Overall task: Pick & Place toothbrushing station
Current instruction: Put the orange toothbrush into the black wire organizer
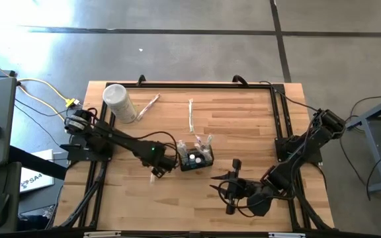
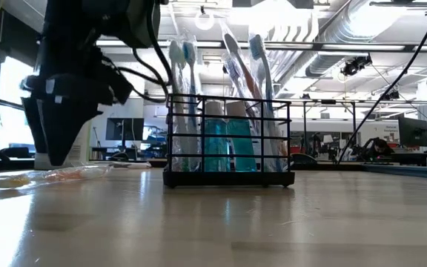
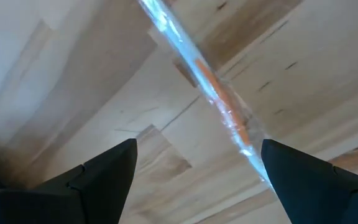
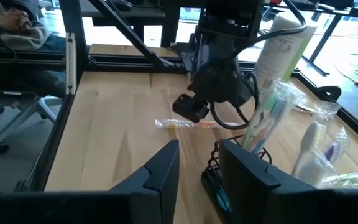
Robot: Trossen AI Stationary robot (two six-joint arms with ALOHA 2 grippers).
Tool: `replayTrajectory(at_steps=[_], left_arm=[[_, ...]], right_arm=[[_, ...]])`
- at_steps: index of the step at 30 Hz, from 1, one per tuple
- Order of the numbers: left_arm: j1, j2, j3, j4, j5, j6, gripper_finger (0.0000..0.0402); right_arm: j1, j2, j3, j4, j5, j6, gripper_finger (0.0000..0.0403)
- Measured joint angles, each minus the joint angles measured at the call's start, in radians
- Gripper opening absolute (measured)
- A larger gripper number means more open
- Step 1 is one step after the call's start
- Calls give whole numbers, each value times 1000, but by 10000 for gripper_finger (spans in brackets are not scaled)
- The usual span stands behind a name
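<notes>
The toothbrushing station (image 1: pixel 197 157) is a small black wire holder standing near the table's middle, with several wrapped toothbrushes upright in it (image 2: pixel 228 141). Just left of it, a wrapped toothbrush with an orange handle (image 3: pixel 219 102) lies flat on the wood. My left gripper (image 1: pixel 156 173) hangs over this toothbrush, pointing down and open; its fingers stand on either side of the brush (image 3: pixel 197 168) without touching it. In the low view its tip (image 2: pixel 58 152) is a little above the wrapper (image 2: pixel 50 176). My right gripper (image 1: pixel 225 186) waits near the front right, slightly open, with nothing between its fingers (image 4: pixel 199 165).
A tall white canister (image 1: pixel 119 102) is at the far left of the table. Two more wrapped toothbrushes (image 1: pixel 149 106) (image 1: pixel 190 118) lie on the far half. Black frame rails (image 1: pixel 278 119) run along the table's sides. A seated person (image 4: pixel 17 28) shows beyond the table.
</notes>
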Motion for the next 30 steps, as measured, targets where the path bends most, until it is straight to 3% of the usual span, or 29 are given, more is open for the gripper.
replayTrajectory(at_steps=[10,18,23,30], left_arm=[[-4,-5,-133,287,70,5,340],[-13,-6,-212,309,102,0,326],[-69,-5,-218,306,90,74,251],[-137,-3,-218,288,91,57,111]], right_arm=[[0,0,0,-5,-3,0,106],[0,0,0,-5,-4,0,106],[0,0,0,-7,-4,-5,106],[1,0,0,-7,-4,-2,106]])
